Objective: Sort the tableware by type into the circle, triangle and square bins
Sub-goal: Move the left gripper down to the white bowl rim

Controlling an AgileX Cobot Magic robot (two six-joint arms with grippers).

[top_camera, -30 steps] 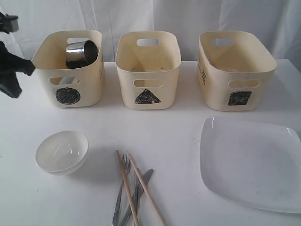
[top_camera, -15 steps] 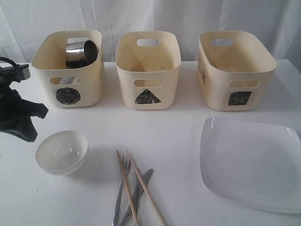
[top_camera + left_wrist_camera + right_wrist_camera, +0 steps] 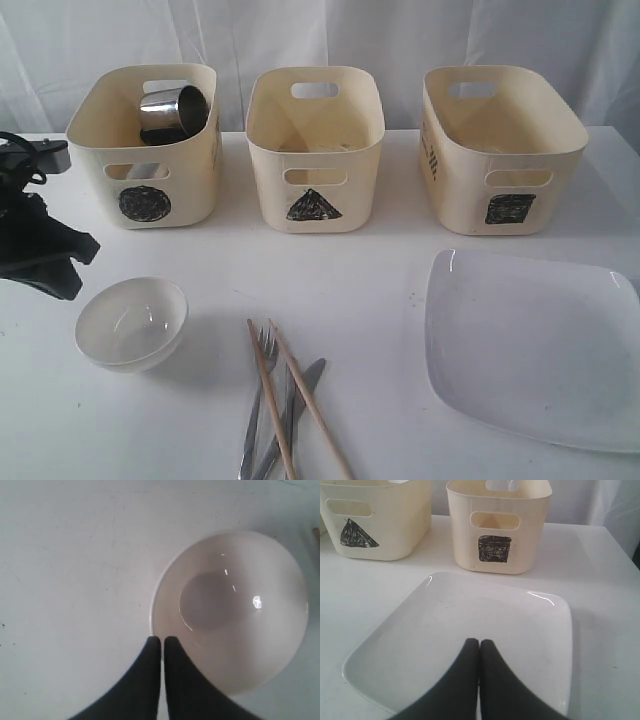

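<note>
Exterior view: three cream bins stand in a row at the back of the white table, with tableware in front.
Circle bin, on the left, holds a steel mug tilted against its back wall. Something grey shows through its front handle cut-out but cannot be identified. Triangle bin, in the middle, and square bin, on the right: floors not visible. White bowl stands upright in front of the circle bin. Left gripper has its tips above and short of the bowl's rim, fingers all but together and grasping nothing. Right gripper is clenched and empty short of the near edge of the squarish plate. Chopsticks lie across the steel fork and knives, right of the bowl.
</note>
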